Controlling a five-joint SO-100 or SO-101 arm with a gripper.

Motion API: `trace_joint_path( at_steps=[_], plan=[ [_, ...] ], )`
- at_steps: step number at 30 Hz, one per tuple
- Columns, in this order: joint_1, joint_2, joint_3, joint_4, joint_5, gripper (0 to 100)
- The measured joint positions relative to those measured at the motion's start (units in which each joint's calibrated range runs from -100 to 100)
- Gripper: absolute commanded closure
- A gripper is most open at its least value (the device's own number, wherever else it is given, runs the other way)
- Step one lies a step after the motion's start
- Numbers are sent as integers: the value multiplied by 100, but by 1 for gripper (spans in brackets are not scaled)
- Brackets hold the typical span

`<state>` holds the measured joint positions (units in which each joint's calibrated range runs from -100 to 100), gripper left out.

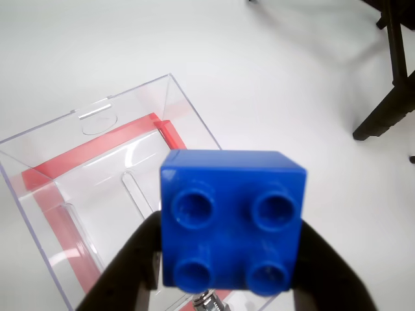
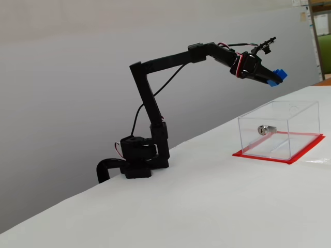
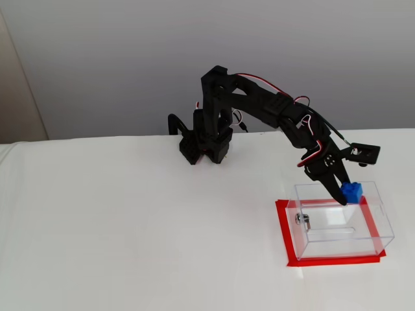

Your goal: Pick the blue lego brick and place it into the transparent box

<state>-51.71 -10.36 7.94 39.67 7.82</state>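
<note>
The arm (image 2: 155,113) is matte black plastic throughout (red, white and black wires loop along it).

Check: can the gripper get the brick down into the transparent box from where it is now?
Probably yes. The gripper holds the blue lego brick above the transparent box, whose top looks open in the wrist view. Nothing lies between them; only a small silver fitting sits at one wall.

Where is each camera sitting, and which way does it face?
Wrist view: rides behind the end effector, looking down past the blue lego brick into the transparent box.
A fixed view: low, side-on; the whole arm shows.
A fixed view: high, facing the arm.
All three share brick and box.
</note>
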Motion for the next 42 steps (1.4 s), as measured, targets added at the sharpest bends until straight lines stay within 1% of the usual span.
trace_joint_path(
  at_steps=[15, 21, 23, 27, 29, 42],
  plan=[
    [0, 25, 0, 0, 0, 87],
    [0, 25, 0, 0, -259, 87],
    [0, 25, 0, 0, -288, 82],
    [0, 25, 0, 0, -288, 66],
    [0, 25, 0, 0, -288, 61],
    [0, 25, 0, 0, -283, 61]
  ],
)
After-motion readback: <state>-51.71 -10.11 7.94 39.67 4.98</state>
